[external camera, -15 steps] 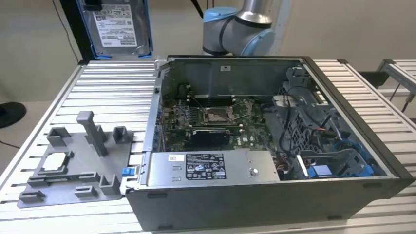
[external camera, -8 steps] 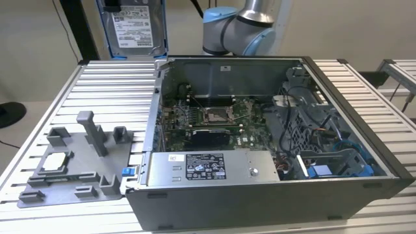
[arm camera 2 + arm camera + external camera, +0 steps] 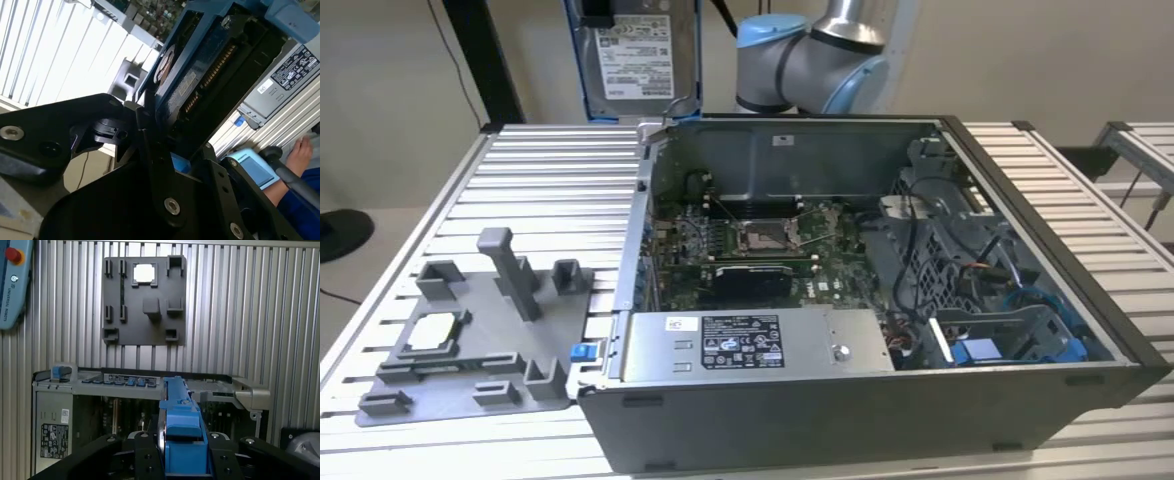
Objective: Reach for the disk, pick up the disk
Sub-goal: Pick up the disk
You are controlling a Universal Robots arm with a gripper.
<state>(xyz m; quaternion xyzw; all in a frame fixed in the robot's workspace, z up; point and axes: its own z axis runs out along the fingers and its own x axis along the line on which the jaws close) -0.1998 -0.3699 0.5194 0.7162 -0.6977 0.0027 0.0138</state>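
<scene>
Disk point(image 3: 182, 440) clamped edge-on between closed black fingers point(image 3: 142, 460), held up clear of open computer case point(image 3: 854, 420).

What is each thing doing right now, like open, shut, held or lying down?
Disk: upright in the air, held by the gripper.
Gripper: shut on the disk.
Computer case: open, insides showing.
Grey tray: flat on the table.
Silver chip: lying in the tray.
</scene>
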